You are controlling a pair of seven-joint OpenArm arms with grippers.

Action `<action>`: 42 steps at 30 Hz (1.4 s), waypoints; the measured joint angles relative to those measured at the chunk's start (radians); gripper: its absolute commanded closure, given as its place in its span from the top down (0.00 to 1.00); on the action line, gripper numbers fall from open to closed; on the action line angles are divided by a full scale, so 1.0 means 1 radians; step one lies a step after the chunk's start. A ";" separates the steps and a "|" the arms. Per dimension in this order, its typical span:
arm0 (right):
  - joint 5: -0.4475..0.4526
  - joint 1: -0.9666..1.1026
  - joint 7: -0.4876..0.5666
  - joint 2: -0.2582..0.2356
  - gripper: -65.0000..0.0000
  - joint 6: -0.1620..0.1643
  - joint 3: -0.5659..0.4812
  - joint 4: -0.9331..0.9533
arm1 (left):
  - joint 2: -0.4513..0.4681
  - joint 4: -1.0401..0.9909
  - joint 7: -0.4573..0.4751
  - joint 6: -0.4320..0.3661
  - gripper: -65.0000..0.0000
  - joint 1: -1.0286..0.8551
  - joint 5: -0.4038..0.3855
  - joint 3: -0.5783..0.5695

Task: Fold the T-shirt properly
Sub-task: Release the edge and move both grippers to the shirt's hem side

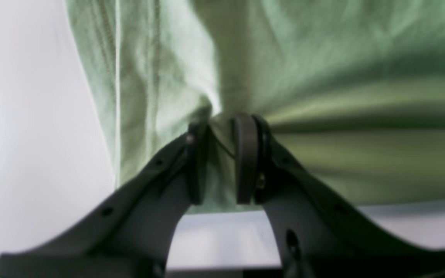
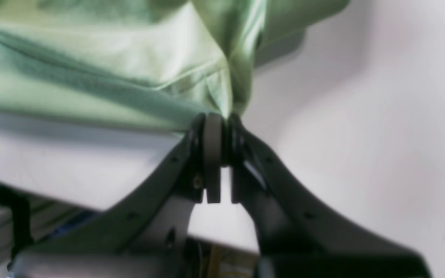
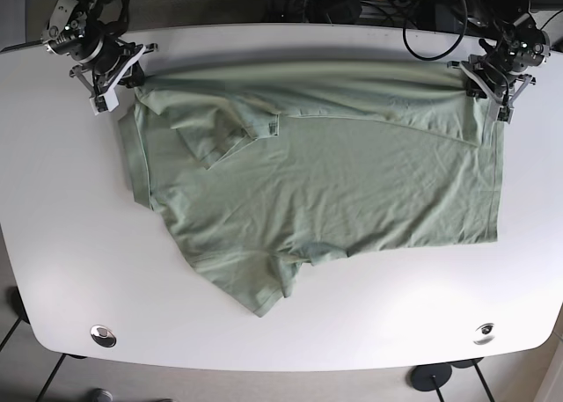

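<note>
A light green T-shirt (image 3: 334, 173) lies spread across the white table (image 3: 53, 226), one sleeve pointing to the front edge. My left gripper (image 3: 482, 84) is at the far right and is shut on the shirt's far right corner, seen close in the left wrist view (image 1: 222, 131). My right gripper (image 3: 132, 78) is at the far left and is shut on the shirt's far left corner, seen in the right wrist view (image 2: 224, 123). The shirt's far edge (image 3: 308, 72) is stretched taut between the two grippers and folds over toward the front.
Cables and dark gear (image 3: 378, 2) lie beyond the table's far edge. Two round metal fittings (image 3: 103, 335) (image 3: 483, 332) sit near the front corners. The table's rounded front edge runs along the bottom of the base view.
</note>
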State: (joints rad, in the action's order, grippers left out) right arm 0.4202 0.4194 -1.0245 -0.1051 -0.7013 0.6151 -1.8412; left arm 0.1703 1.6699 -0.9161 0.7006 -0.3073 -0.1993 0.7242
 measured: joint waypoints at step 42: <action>-0.245 -0.537 0.126 -0.028 0.76 0.005 -0.085 0.349 | 0.014 -0.024 -0.139 0.000 0.55 0.456 0.032 -0.094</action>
State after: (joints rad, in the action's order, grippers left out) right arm 0.1749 -0.1177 -0.8989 -0.1329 -0.6960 0.5304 -1.4925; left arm 0.1844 1.6463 -1.0554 0.7002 0.1490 -0.1669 0.6300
